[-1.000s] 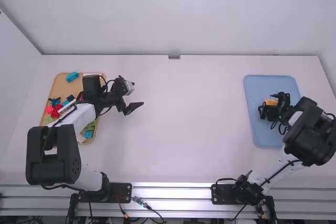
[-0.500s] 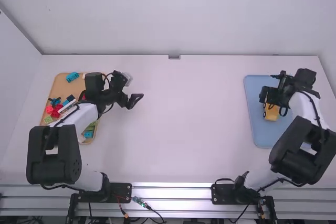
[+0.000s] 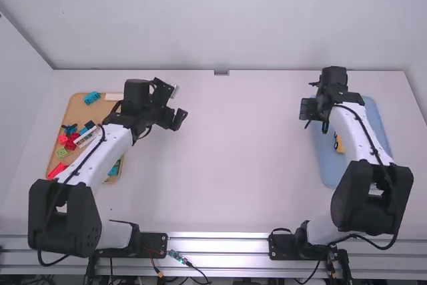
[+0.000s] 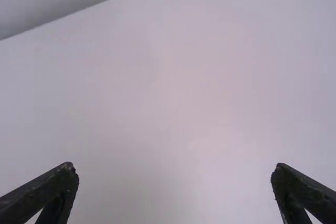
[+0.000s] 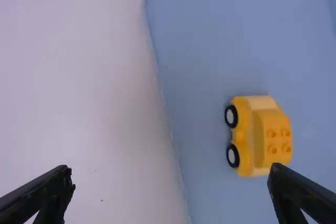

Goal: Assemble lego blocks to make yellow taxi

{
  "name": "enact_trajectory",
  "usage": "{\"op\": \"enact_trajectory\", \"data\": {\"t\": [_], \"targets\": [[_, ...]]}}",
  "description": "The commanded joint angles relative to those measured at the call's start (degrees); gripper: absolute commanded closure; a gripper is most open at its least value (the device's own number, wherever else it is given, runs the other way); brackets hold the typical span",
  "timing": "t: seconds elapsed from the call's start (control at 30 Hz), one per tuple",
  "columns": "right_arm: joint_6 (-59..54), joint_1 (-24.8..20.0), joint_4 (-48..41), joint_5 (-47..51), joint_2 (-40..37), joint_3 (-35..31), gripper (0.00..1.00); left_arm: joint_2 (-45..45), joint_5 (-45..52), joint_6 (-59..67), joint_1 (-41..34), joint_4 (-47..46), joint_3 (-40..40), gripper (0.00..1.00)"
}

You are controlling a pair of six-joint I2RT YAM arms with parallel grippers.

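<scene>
While the left arm [image 3: 107, 153] and right arm [image 3: 357, 131] slant inward, left tool [image 3: 172, 119] and right tool [image 3: 308, 109] gape wide, empty.

Between left gripper [image 3: 171, 119] and right gripper [image 3: 309, 109], the table [image 3: 240, 145] offers room to pass. Blocks [image 3: 71, 141] obstruct the left gripper's left; the car [image 5: 260, 135] stands in the way on the right gripper's base side.

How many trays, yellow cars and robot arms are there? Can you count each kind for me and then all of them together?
Trays: 2 (tan tray, blue tray)
Yellow car: 1
Robot arms: 2 (left arm, right arm)
Total: 5
</scene>
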Motion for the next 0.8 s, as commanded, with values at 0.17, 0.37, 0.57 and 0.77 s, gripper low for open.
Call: {"op": "enact_trajectory", "data": {"t": [0.17,0.37,0.57,0.77], "targets": [[-0.03,4.03,4.0,-1.93,-6.54,-3.39,0.1,-5.79,-6.73,-5.27,4.62,4.11,-4.54,0.11],[-0.03,4.84,8.83,-6.76,-11.38,-8.22,0.19,-10.91,-11.86,-10.39,4.62,9.23,-9.67,0.2],[-0.03,4.84,15.26,-12.38,-17.81,-14.66,0.3,-17.79,-16.75,-13.98,4.62,11.22,-16.55,0.32],[-0.03,4.84,22.85,-12.38,-25.4,-22.25,0.43,-25.83,-16.75,-13.98,4.62,11.22,-24.59,0.46]]}}
